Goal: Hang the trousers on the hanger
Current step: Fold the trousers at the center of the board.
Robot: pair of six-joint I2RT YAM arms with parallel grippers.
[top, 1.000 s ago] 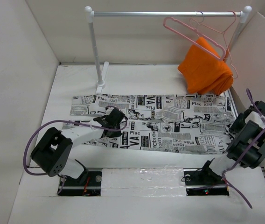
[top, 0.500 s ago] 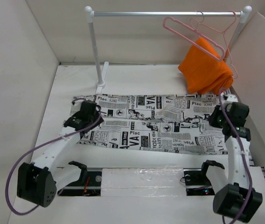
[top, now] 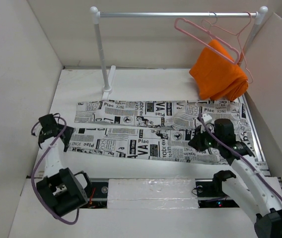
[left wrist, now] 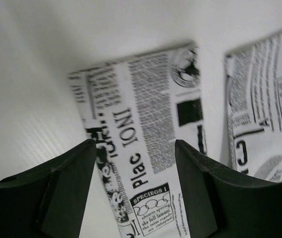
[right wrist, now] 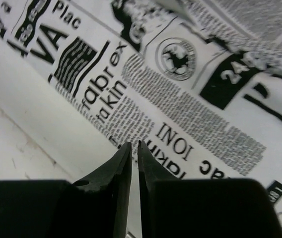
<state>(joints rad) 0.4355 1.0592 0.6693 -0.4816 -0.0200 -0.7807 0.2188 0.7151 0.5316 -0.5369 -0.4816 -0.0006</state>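
Left jaws gape empty, right jaws nearly closed on nothing, over the trousers (top: 156, 135); orange cloth (top: 219, 74) crowds the hanger (top: 180, 20).

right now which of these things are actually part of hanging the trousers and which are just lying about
Part of the job:
- trousers, spread flat on the table
- pink hanger, hooked on the rail

Just lying about:
- orange cloth, hanging at the rail's right end
- second hanger, beside the cloth
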